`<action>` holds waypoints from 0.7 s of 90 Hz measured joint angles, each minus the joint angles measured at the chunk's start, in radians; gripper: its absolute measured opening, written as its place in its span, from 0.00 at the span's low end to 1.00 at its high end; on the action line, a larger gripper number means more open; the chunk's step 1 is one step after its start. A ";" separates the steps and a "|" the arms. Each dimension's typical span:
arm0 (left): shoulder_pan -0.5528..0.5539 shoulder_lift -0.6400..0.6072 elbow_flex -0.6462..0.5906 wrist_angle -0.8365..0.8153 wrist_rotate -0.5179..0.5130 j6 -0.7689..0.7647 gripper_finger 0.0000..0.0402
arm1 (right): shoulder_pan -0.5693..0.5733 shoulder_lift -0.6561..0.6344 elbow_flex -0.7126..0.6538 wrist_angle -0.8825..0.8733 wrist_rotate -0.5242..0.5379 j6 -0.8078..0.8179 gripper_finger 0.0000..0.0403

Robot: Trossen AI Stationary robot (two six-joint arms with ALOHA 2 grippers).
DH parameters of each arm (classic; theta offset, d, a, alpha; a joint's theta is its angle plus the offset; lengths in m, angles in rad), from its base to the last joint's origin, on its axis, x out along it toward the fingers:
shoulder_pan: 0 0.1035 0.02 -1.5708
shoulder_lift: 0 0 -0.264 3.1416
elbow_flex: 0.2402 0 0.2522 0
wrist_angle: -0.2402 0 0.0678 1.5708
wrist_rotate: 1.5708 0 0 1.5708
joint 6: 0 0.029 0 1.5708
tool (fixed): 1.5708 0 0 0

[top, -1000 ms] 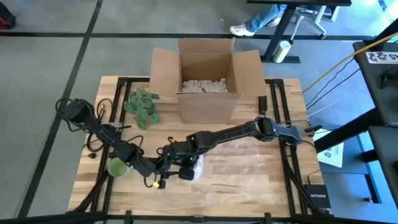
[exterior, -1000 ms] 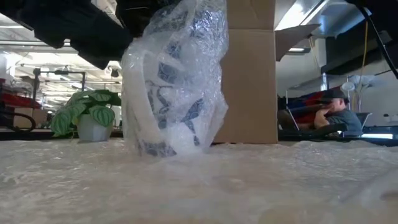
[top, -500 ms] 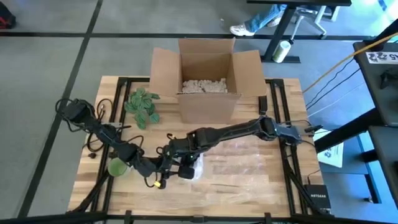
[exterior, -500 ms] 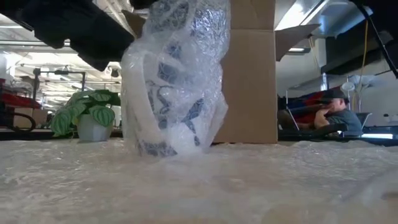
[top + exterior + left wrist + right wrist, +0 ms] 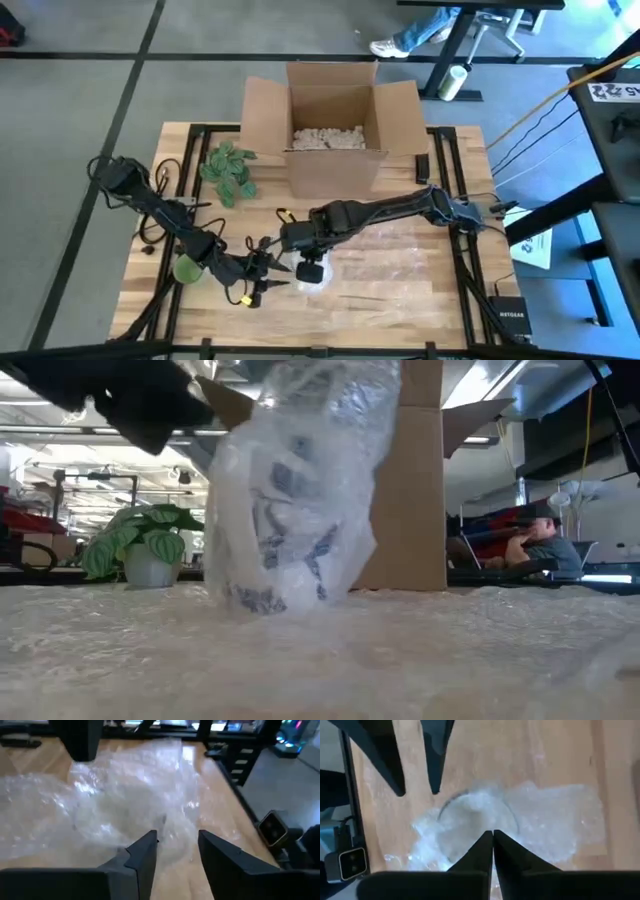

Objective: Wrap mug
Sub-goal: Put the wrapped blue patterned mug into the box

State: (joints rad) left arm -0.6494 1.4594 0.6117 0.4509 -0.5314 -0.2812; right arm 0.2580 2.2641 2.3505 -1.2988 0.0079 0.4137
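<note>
High view: one wrapped mug (image 5: 313,275), two grippers (image 5: 268,275) (image 5: 308,268).

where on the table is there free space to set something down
Bare wood shows on the table at its near right corner, past the edge of the bubble wrap sheet, and in the strip right of the cardboard box. It is crowded near the left: plant, green cup, left gripper, right gripper and wrapped mug.
</note>
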 joint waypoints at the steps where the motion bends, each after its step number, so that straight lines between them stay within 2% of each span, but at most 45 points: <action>1: 0.000 -0.002 0.000 0.000 0.000 0.002 0.32 | 0.000 0.000 0.000 -0.001 0.002 0.000 0.00; 18: 0.002 -0.052 0.000 -0.004 -0.004 0.052 0.32 | 0.012 -0.002 0.000 -0.028 0.019 0.000 0.00; 29: 0.000 -0.110 0.000 -0.042 -0.008 0.083 0.32 | 0.028 -0.008 -0.001 -0.100 0.129 0.002 0.00; 41: -0.019 -0.206 0.000 -0.150 -0.090 0.100 0.32 | 0.067 -0.043 -0.002 -0.158 0.248 0.029 0.00; 63: -0.104 -0.426 0.000 -0.370 -0.205 0.086 0.32 | 0.141 -0.126 -0.002 -0.170 0.314 0.087 0.00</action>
State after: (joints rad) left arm -0.7534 1.0335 0.6117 0.0811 -0.7361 -0.1957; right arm 0.3994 2.1383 2.3486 -1.4689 0.3220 0.5006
